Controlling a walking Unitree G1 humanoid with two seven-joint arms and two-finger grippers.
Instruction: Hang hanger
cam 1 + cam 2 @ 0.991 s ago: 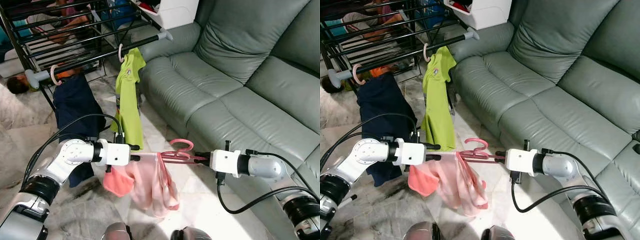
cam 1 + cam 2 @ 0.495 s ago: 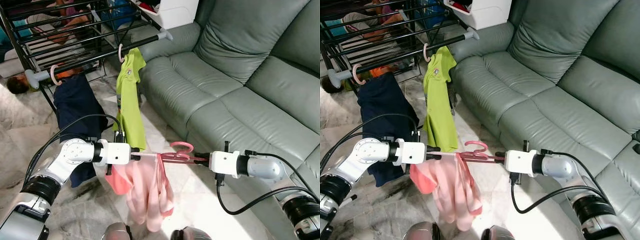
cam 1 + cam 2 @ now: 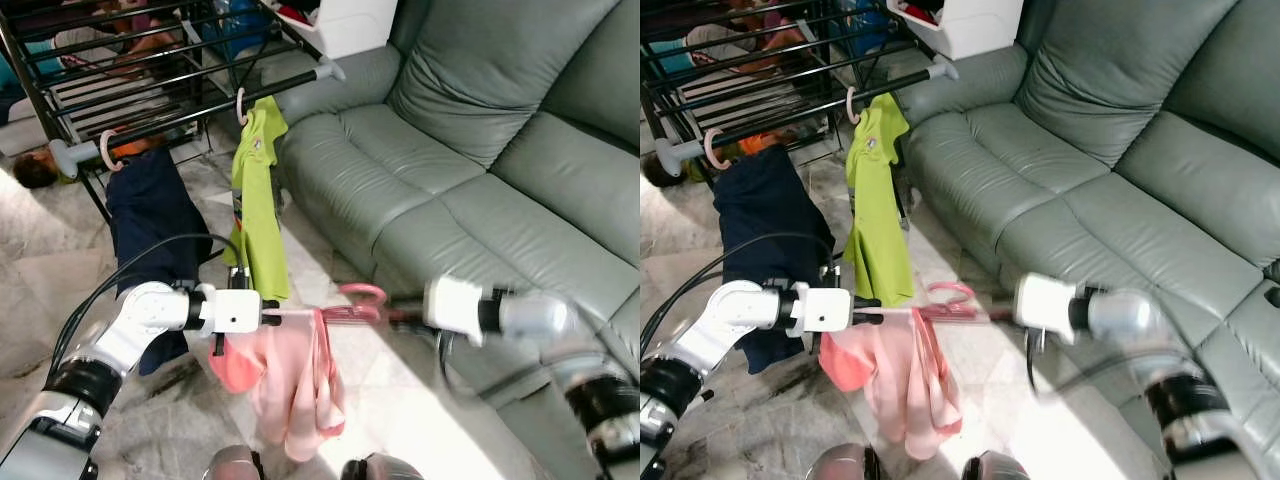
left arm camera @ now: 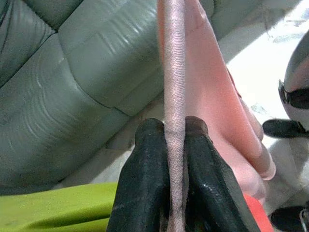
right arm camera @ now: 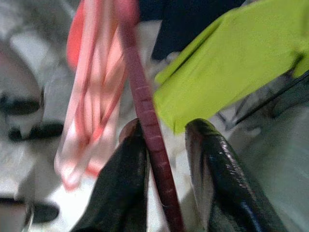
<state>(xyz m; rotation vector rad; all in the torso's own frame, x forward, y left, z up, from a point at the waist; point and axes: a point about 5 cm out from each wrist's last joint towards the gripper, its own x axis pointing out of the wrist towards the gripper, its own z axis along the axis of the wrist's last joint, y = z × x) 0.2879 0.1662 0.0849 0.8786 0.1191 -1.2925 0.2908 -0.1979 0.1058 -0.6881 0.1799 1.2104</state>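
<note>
pink hanger [image 3: 352, 312] clamped at one end in left gripper [image 4: 175, 145], loose between parted right gripper [image 5: 166, 145] jaws

The black drying rack [image 3: 150, 75] stands at 11 o'clock on the marbled floor [image 3: 30, 250]. From its front rail hang a navy garment [image 3: 150, 215] and, toward 12 o'clock, a lime-green shirt [image 3: 258, 195], each on a pale hook. The grey-green sofa [image 3: 470, 140] occupies the floor from 12 to 4 o'clock.
</note>
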